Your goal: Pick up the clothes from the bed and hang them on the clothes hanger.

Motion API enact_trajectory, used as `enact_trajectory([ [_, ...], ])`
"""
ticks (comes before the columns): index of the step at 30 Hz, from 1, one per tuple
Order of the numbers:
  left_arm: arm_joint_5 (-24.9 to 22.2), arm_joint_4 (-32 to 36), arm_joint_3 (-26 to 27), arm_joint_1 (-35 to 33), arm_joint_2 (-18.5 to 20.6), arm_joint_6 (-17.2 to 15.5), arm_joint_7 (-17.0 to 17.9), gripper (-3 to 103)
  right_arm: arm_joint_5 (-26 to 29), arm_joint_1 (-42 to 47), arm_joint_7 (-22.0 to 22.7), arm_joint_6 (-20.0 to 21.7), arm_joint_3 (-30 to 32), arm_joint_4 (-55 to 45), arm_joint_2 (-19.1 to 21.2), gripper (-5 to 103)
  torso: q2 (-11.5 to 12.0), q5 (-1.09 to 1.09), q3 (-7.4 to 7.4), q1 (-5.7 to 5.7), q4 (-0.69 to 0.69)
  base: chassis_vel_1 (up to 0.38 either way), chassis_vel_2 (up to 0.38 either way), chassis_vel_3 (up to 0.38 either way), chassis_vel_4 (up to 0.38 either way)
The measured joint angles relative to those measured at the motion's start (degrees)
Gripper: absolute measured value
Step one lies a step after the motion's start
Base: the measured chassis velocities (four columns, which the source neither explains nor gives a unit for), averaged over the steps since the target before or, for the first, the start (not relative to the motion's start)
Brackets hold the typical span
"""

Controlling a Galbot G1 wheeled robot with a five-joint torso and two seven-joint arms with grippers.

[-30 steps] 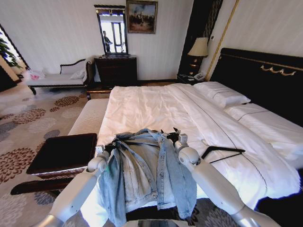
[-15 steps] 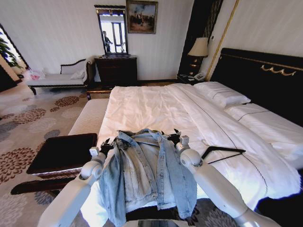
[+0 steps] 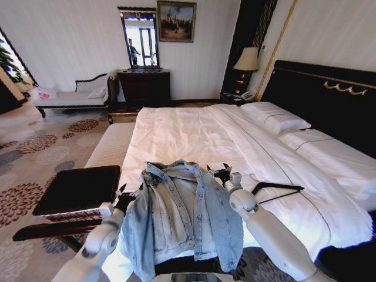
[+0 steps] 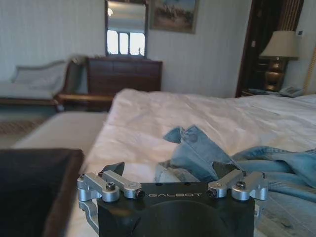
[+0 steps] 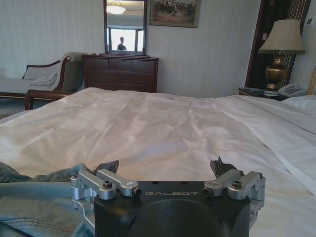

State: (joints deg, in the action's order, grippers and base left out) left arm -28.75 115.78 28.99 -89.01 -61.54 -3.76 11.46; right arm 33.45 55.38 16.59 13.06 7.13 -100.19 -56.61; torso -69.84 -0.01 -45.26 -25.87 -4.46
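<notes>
"At the foot of the bed [image 3: 194, 132] the denim jacket [image 3: 182, 211] lies spread flat, collar toward the far side of the bed, probably to expose its shoulders."

"And the grippers?"

"Left gripper [image 3: 124, 198] sits beside one shoulder, right gripper [image 3: 221, 173] beside the other; both with jaws spread, holding nothing."

"The clothes hanger [image 3: 276, 189]?"

"On the sheet, near the right arm. The head view shows it; the wrist views show the open fingers [image 4: 116, 170] up close instead."

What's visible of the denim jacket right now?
The denim jacket is light-blue, faded, with collar and long sleeves. It lies spread out, front open, at the foot of the bed, its lower part draped over the edge. The open left gripper and open right gripper flank it, holding nothing.
</notes>
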Motion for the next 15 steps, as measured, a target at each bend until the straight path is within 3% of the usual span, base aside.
enact_trajectory([
  [10, 3.63, 4.31, 2.99, -8.23, -4.86, 4.92, -2.78, 100, -0.62, 2.35, -0.29, -0.61, 1.47, -1.88, 0.64, 100, 0.01, 0.04, -0.01, -0.02, -0.03, -0.165, -0.164, 0.167, 0.156],
  [15, 3.81, 4.56, 2.73, -9.01, -5.22, 5.76, -2.92, 100, -0.74, 3.14, -0.39, -0.75, 1.91, -2.35, 0.94, 100, 0.01, 0.01, -0.01, -0.02, -0.02, -0.168, -0.153, 0.168, 0.149],
])
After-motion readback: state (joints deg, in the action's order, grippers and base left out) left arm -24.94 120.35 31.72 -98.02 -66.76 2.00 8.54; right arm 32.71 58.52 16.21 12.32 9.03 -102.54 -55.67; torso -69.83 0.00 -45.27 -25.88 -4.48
